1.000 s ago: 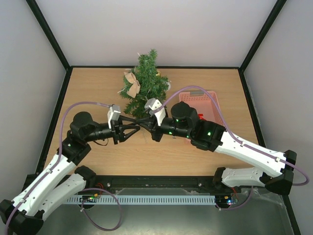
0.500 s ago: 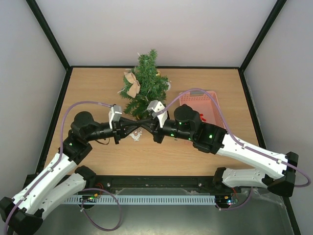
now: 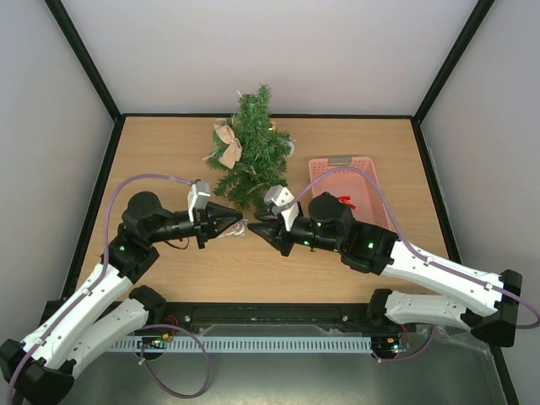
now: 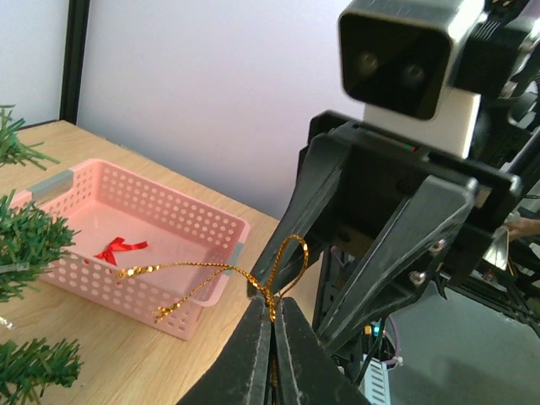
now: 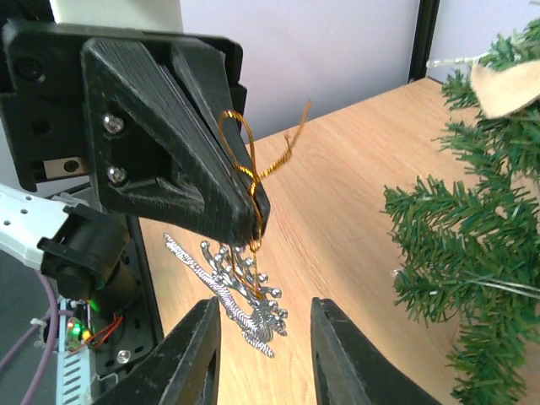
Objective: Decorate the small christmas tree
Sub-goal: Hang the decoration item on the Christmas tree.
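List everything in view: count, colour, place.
tree: one, dark green, far middle of the table
beige bow: one, beige, on the tree's left side
basket: one, pink, right of the tree
red bow: one, red, inside the basket
ornament: one, silver with a gold loop, hanging by the loop from the left gripper
table: one, light wood, under everything
left gripper: one, black, in front of the tree, shut on the ornament's loop
right gripper: one, black, facing the left gripper, open, holding nothing
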